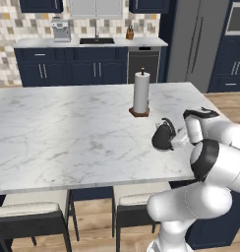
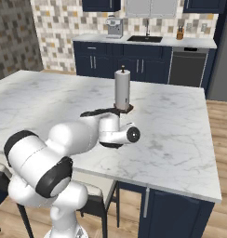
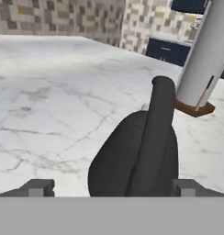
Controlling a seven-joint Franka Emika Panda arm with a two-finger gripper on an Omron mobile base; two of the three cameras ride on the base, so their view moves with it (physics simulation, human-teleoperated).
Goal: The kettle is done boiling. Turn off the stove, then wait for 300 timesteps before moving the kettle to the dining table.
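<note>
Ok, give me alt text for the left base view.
A dark kettle sits on the marble dining table, with the robot's open tool at it. A paper towel roll stands just behind; two stools tuck under the near edge.

Kettle (image 1: 163, 136) on dining table (image 1: 68, 133)

You're looking at flat, even rendered light in both base views, no hard glare, just a soft pale sheen across the dining table (image 1: 68, 128) toward 9 o'clock. Shadows are faint: a soft dark patch under the kettle (image 1: 164, 137) and a small one at the paper-towel roll (image 1: 140, 93) base. Your hand view is softer and blockier, with the kettle's handle smeared up close and the roll leaning toward 1 o'clock.
</note>
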